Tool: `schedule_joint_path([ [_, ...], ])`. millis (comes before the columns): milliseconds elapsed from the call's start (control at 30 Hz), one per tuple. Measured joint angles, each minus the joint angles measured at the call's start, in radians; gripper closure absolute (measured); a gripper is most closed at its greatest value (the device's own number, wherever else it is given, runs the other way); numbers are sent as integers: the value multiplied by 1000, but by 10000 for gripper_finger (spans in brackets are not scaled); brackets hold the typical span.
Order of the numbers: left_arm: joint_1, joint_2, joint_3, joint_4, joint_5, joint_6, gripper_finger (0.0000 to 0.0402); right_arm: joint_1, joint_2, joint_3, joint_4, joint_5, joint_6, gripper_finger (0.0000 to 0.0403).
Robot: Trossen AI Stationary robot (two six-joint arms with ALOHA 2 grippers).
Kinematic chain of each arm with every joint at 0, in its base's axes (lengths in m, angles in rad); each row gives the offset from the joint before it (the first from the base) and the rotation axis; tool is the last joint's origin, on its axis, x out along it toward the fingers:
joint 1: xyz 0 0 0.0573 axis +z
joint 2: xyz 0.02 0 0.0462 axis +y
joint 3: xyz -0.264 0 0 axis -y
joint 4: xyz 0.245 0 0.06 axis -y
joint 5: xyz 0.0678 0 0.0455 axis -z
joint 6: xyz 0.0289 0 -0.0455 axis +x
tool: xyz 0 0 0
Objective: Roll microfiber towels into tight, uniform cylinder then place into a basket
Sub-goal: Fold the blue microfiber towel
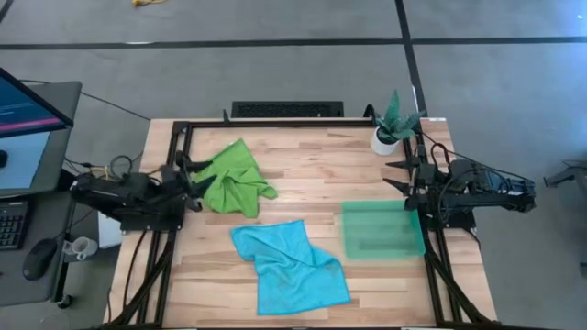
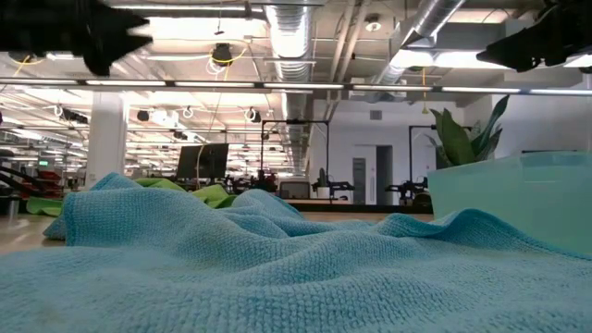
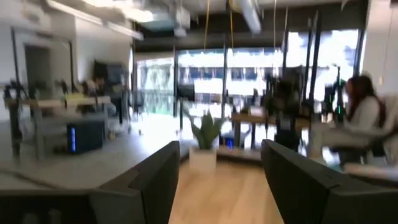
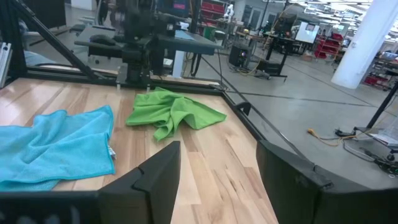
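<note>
- High view, tabletop (image 1: 312,170): green towel (image 1: 234,179) upper left, blue towel (image 1: 289,266) lower centre, basket (image 1: 381,229) right.
- Left gripper (image 1: 186,180), right gripper (image 1: 397,175): fingers spread, holding nothing.

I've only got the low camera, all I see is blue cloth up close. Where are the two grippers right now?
Observer: Both are parked at the table's side edges. The left gripper sits at the left edge beside the green towel, jaws open and empty.
Operator: And the right one?
Observer: The right gripper is at the right edge, above the basket, jaws open, holding nothing.
Operator: Anything in the basket yet?
Observer: No. The blue towel lies unrolled and rumpled left of it, apart from it.
Operator: Is the green one rolled?
Observer: No, it's crumpled in a loose heap.
</note>
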Motion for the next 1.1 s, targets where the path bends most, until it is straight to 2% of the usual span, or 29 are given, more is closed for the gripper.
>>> schedule_joint_path([
  [200,22,155,180,-169,20,-53,193,0,0,0,0,0,0,170],
  [367,24,382,340,-455,18,-254,193,0,0,0,0,0,0,170],
  [500,24,563,442,-641,84,-375,193,0,0,0,0,0,0,170],
  [800,14,857,476,-670,443,-589,193,0,0,0,0,0,0,170],
  [1100,-49,1014,476,-675,457,-815,193,0,0,0,0,0,0,170],
])
